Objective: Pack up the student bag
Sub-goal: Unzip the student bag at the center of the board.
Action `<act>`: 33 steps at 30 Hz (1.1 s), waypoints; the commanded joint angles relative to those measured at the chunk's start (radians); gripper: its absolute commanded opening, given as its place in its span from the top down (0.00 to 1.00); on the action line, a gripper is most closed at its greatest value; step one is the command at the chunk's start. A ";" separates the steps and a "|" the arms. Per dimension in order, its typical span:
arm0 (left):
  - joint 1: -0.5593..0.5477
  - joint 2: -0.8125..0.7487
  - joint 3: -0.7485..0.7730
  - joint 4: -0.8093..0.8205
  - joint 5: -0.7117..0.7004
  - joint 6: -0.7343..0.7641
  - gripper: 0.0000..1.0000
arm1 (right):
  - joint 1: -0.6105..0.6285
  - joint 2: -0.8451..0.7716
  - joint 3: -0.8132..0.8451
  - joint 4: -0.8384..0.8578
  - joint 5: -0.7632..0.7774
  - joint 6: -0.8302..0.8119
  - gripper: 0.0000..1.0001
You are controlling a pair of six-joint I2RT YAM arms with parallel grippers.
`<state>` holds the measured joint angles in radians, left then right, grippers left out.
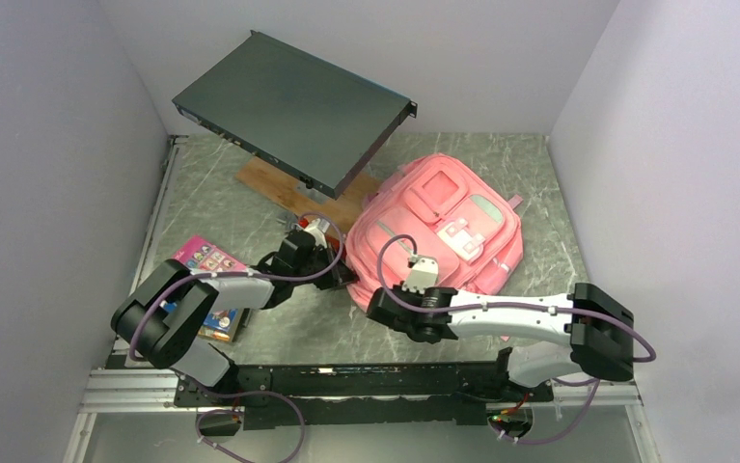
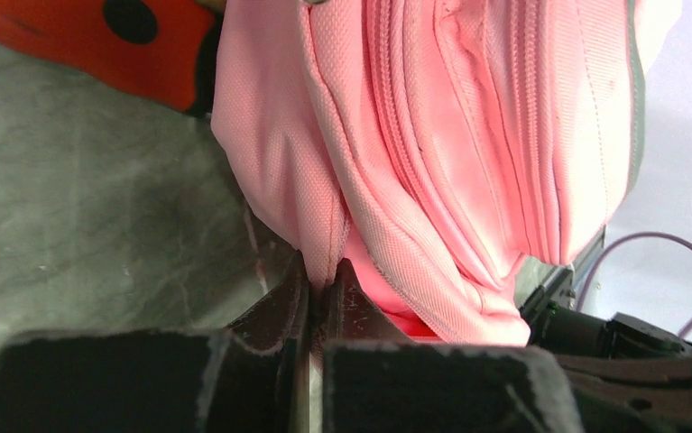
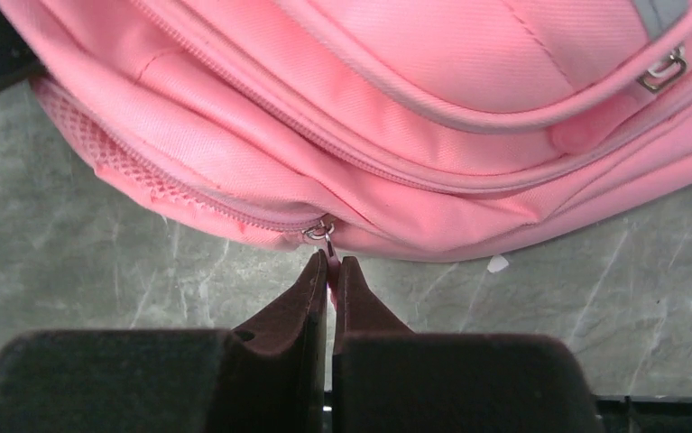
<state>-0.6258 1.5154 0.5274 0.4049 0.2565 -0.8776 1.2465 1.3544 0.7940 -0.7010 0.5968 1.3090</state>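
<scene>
The student bag (image 1: 443,227), a soft pink backpack with pale panels and a white patch, lies flat on the marble table right of centre. At its left edge my left gripper (image 1: 342,272) is shut on a fold of pink fabric (image 2: 319,244); in the left wrist view the left gripper (image 2: 324,275) pinches that fold between its tips. At the bag's near edge my right gripper (image 1: 377,301) is shut on a zip pull. The right wrist view shows the right gripper (image 3: 333,266) clamping the pull tab just below the metal slider (image 3: 318,232).
A flat black equipment case (image 1: 293,106) juts over the table's back left, above a wooden board (image 1: 284,188). A colourful book (image 1: 209,260) lies at the left by the left arm. An orange-red object (image 2: 98,45) sits just beyond the bag's left edge. Walls close in on three sides.
</scene>
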 commanded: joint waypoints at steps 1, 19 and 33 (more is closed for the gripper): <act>0.073 -0.076 0.012 0.106 0.019 0.048 1.00 | -0.054 -0.041 -0.108 -0.336 -0.043 0.171 1.00; 0.230 -0.103 0.097 -0.023 0.278 0.089 1.00 | -0.134 -0.174 -0.229 -0.324 -0.120 0.286 1.00; 0.323 -0.200 0.272 -0.371 0.214 0.262 1.00 | -0.244 -0.315 -0.289 -0.329 -0.048 0.414 1.00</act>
<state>-0.3492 1.3701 0.7086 0.0452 0.5205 -0.6838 1.0107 1.0328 0.5369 -0.8028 0.4999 1.6562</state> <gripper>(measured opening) 0.053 0.035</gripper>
